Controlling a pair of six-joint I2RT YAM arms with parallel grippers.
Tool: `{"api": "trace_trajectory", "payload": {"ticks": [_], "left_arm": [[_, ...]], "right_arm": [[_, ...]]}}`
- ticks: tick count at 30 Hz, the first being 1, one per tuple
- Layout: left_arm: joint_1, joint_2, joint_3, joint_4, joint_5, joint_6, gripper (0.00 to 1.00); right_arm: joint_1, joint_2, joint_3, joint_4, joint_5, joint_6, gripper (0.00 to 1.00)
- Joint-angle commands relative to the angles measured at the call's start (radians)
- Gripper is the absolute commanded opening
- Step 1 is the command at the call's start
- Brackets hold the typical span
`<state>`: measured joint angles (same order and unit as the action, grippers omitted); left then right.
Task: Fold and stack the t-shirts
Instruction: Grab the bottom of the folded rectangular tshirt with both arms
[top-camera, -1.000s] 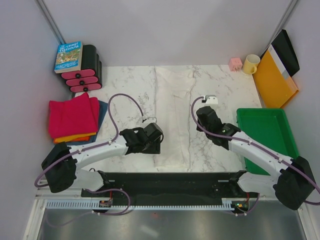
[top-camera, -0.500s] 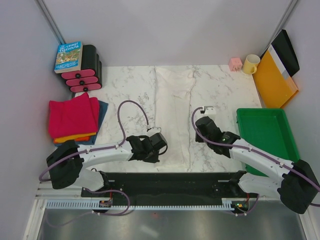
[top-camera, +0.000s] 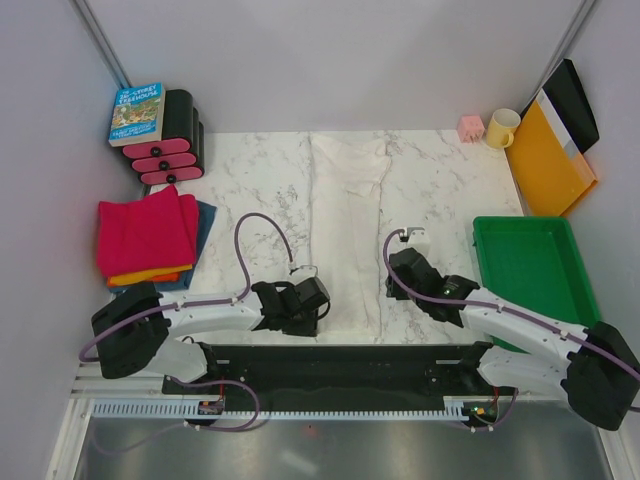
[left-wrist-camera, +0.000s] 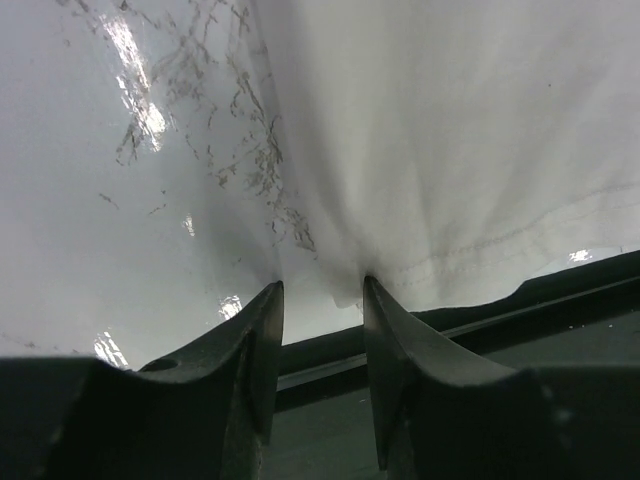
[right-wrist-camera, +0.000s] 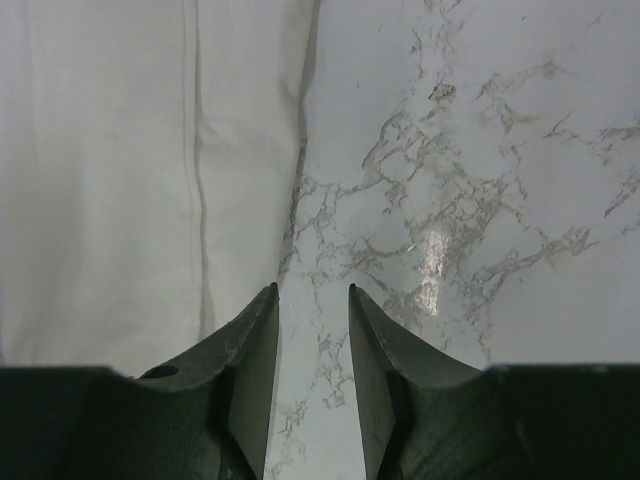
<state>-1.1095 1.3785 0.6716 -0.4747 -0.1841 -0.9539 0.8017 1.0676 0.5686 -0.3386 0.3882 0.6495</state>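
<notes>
Apparently hovered with left gripper (left-wrist-camera: 322, 290) and right gripper (right-wrist-camera: 313, 295) parted, empty, the left at the six-o'clock hem of the cream-white shirt (top-camera: 345, 230), the right beside its right edge; likely needed corner pinches next.

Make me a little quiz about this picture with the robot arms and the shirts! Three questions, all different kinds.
1. True or false: the cream-white shirt lies stretched out in the middle of the table.
2. Which colour is on top of the folded pile at the left? A magenta-pink, B green, C black.
3. Fill the gap: the right gripper has its jaws apart over bare ____, just beside the shirt's edge.
Key: 1 true; 2 A; 3 marble.
</notes>
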Motion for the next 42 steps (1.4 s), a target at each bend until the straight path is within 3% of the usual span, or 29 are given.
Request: {"api": "trace_trajectory", "payload": {"ticks": [1, 7, 16, 32, 35, 42], "left_arm": [[-0.027, 0.013, -0.032, 0.019, 0.005, -0.069, 0.45], [-0.069, -0.154, -0.070, 0.018, -0.087, -0.121, 0.55], [-0.069, -0.190, -0.076, 0.015, -0.133, -0.143, 0.55], [-0.069, 0.043, -0.092, 0.133, -0.089, -0.161, 0.51], [-0.069, 0.053, -0.099, 0.128, -0.066, -0.169, 0.44], [-0.070, 0.001, -0.135, 0.105, -0.049, -0.178, 0.16]], "right_arm": [[0.010, -0.040, -0.006, -0.007, 0.018, 0.035, 0.42], [0.024, -0.092, 0.001, -0.030, 0.038, 0.045, 0.43], [0.053, -0.115, -0.018, -0.059, 0.058, 0.078, 0.43], [0.079, -0.132, -0.041, -0.074, 0.063, 0.093, 0.43], [0.085, -0.130, -0.052, -0.074, 0.057, 0.105, 0.43], [0.100, -0.150, -0.093, -0.073, 0.052, 0.153, 0.43]]}}
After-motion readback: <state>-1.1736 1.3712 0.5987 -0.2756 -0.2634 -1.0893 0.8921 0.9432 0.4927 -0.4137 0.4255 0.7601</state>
